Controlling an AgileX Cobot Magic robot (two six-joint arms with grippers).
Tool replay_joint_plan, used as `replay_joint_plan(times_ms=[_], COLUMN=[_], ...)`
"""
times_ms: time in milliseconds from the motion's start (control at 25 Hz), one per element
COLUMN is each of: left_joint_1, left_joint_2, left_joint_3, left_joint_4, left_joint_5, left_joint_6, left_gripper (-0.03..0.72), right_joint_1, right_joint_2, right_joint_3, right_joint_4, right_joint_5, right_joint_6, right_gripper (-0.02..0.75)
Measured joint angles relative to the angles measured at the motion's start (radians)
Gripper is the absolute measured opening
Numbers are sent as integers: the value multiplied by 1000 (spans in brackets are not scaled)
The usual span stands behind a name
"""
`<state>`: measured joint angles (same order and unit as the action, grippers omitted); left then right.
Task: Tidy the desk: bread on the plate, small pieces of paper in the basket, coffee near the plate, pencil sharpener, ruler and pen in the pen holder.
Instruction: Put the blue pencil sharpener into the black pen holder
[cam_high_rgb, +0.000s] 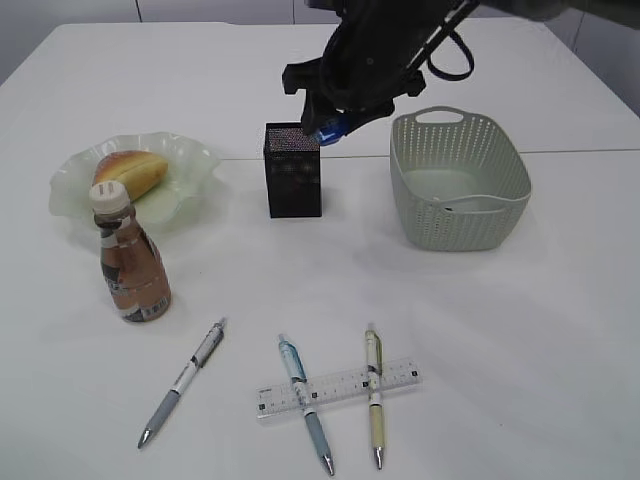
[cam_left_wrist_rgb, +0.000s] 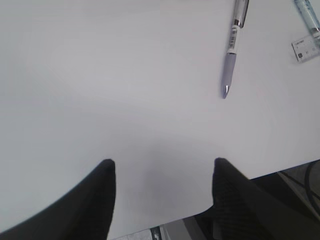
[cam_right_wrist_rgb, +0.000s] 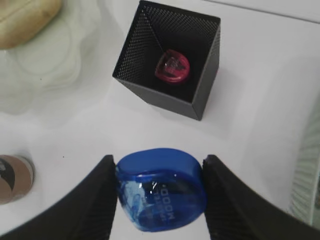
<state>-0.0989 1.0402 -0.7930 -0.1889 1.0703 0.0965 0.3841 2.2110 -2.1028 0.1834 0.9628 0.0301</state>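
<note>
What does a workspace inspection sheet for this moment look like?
Surface: white desk, thin seam.
Job's things: bread on plate; coffee beside plate; red sharpener inside pen holder; three pens and ruler on the desk, ruler across two pens; basket, no paper visible.
Clutter: nothing seen.
Grippers: right gripper holds blue sharpener above holder; left gripper open, empty.
Cables: black loop on right arm.
Surroundings: dark objects and a black cable past the desk's edge.
</note>
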Motion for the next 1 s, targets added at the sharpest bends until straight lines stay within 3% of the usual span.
replay_joint_plan(times_ms=[360,1000], left_joint_1=[0,0], left_joint_2=[0,0], left_joint_3=[0,0], left_joint_4=[6,6], left_joint_5=[-8,-26], left_joint_6=[0,1], left_gripper=[450,450], right_joint_1=[-6,-8], right_joint_2=[69,84], right_joint_3=[0,0], right_joint_4=[97,106], right_joint_5=[-112,-324], right_joint_6=[-84,-115], right_gripper=[372,372])
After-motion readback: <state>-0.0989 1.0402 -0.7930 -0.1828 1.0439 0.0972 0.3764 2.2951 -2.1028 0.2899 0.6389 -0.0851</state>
